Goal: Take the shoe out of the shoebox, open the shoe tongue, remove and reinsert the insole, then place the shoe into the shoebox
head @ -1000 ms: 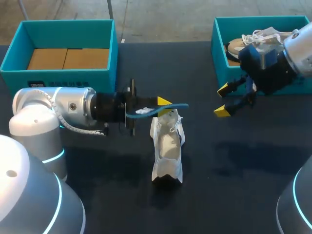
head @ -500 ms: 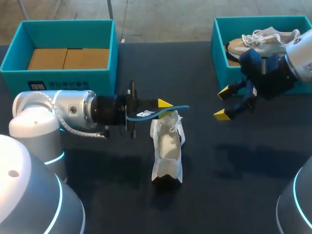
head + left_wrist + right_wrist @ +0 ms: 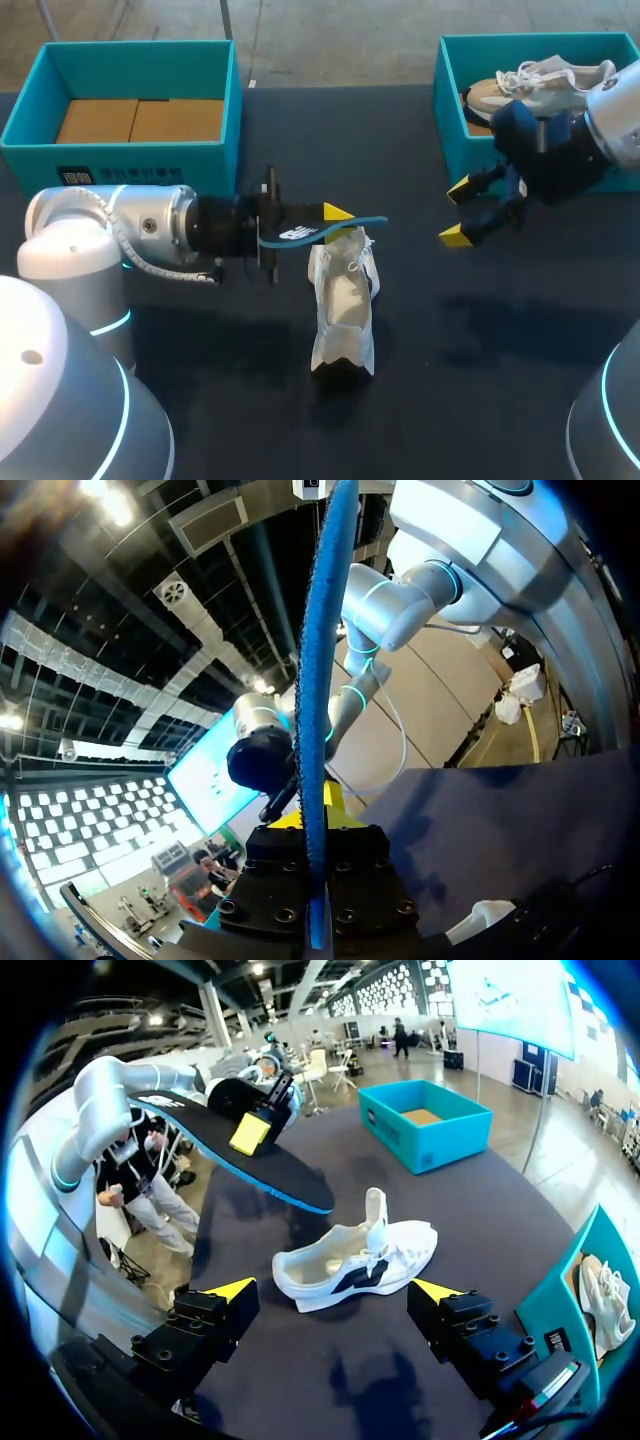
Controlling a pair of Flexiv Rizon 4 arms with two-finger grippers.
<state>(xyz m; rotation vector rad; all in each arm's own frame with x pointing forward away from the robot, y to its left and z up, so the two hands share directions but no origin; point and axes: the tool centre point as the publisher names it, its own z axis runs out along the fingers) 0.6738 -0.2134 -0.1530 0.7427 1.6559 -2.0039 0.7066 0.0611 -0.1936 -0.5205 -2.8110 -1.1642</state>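
At mid-table, nearest: white fabric sneaker (image 3: 343, 305) stands on its sole on the dark table (image 3: 480, 380), tongue raised
Just beyond: thin blue foam insole (image 3: 365, 221), pinched flat by the left gripper (image 3: 337, 222), hangs over the tongue
Right, farther: right gripper (image 3: 457, 207), fingers spread, holding nothing
Far edge: teal cardboard shoebox (image 3: 228, 100) left; second teal shoebox (image 3: 447, 90) right
Reinsertion, likely next: tip the free end down into the mouth, right gripper steadying the heel
Views: right wrist shows the insole clear of the shoe; left wrist shows only its edge

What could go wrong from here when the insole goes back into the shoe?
The insole, clamped in the left gripper, juts past the fingers and might bend or snag on the tongue. Nothing holds the shoe: the right gripper hangs open, apart from it, so a push could slide or tip it.
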